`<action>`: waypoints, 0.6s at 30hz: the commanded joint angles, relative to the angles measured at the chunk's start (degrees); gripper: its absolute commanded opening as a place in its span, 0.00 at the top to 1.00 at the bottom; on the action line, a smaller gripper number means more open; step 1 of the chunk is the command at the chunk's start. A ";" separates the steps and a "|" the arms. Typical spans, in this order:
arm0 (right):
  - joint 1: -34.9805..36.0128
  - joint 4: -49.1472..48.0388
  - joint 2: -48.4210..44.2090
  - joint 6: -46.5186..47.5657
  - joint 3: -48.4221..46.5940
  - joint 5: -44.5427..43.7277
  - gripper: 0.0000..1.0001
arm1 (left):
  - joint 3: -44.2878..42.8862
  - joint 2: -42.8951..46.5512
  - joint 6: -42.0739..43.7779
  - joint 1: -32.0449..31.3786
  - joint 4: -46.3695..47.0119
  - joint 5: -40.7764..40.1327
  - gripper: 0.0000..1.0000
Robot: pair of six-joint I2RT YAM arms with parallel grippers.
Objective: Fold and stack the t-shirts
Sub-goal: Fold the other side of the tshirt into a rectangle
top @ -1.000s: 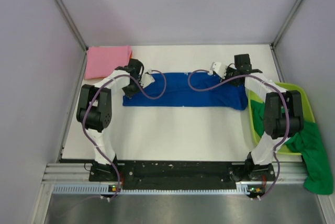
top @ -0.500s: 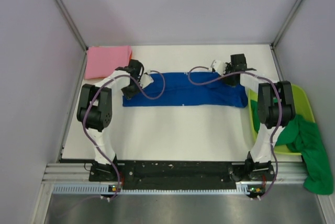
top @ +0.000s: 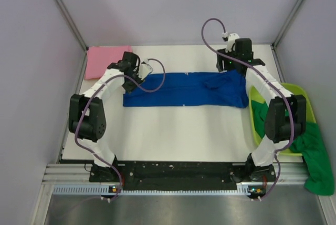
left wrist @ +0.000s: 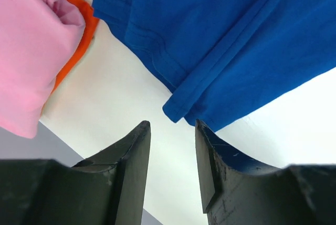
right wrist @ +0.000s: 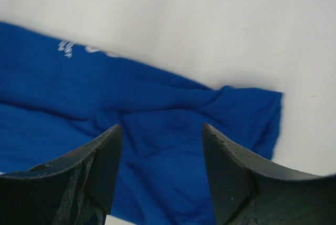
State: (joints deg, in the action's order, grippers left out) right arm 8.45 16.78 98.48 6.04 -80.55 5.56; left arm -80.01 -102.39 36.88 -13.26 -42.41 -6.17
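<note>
The royal blue t-shirt (top: 184, 89) lies folded into a long band across the middle of the table, and its white lettering (right wrist: 68, 48) shows in the right wrist view. My left gripper (top: 139, 70) (left wrist: 171, 125) hovers open just off the band's left corner (left wrist: 181, 110), with nothing between the fingers. Above the band's rumpled right end (right wrist: 173, 130), my right gripper (top: 227, 63) (right wrist: 161, 128) is raised and open, also holding nothing. A folded pink t-shirt (top: 107, 61) (left wrist: 31, 51) sits at the back left corner. The green t-shirt (top: 314, 154) hangs out of the tub on the right.
A lime-green plastic tub (top: 307, 99) stands at the table's right edge beside the right arm. An orange cloth edge (left wrist: 79, 41) peeks from under the pink shirt. Grey walls close the table on three sides. A purple cable (top: 210, 25) loops above the right wrist.
Both grippers have gone from shut to open and let go of the blue shirt. The right arm has risen toward the back, and the left wrist has risen a little at the corner.
</note>
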 commanded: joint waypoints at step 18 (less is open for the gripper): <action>10.01 7.40 17.80 10.04 -6.45 -12.15 0.80 | 4.24 -6.95 -3.14 1.57 9.62 -9.91 0.66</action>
State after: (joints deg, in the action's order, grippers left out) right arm 18.52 26.33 114.61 13.67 -80.88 -1.15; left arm -77.17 -110.80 34.11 -12.16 -36.40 -13.78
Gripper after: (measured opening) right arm 0.246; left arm 0.339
